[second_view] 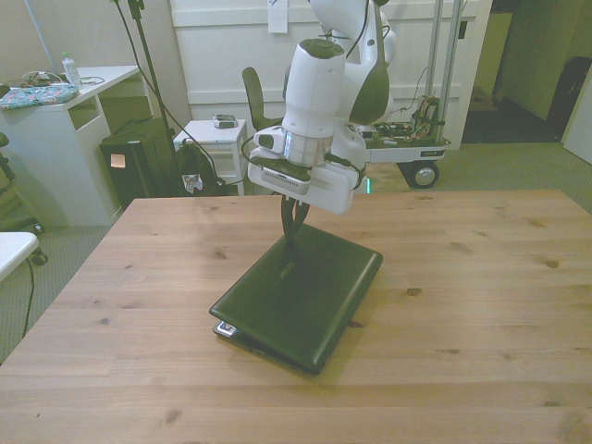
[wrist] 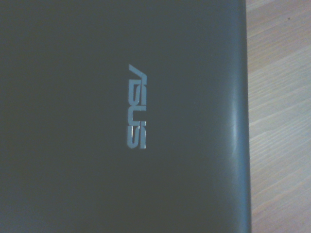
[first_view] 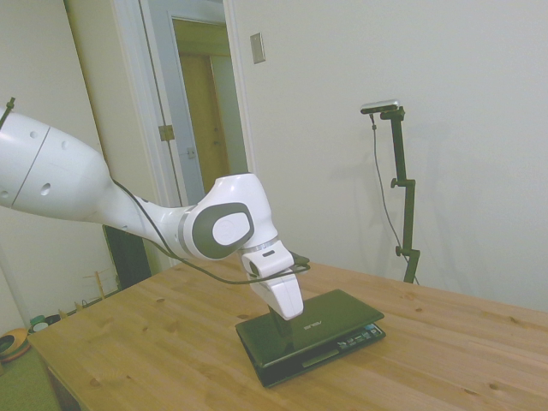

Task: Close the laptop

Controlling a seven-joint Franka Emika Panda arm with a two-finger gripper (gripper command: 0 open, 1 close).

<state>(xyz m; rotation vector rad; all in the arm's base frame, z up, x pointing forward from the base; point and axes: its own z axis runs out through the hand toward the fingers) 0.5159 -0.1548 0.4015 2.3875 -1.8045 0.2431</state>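
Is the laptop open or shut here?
Almost shut: the laptop lid lies nearly flat over its base, a thin gap showing in the side view, with the gripper on it.

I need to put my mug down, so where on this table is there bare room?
The table is bare wood on both sides of the laptop: a wide patch toward the front view's right edge, another toward its left. The strip along the near edge is free too. Only the middle is crowded, where the gripper sits on the laptop's nearly shut lid.

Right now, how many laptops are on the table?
1. The laptop lies near the middle of the wooden table, its lid down almost flat, right under the gripper. No other laptop shows in any view.
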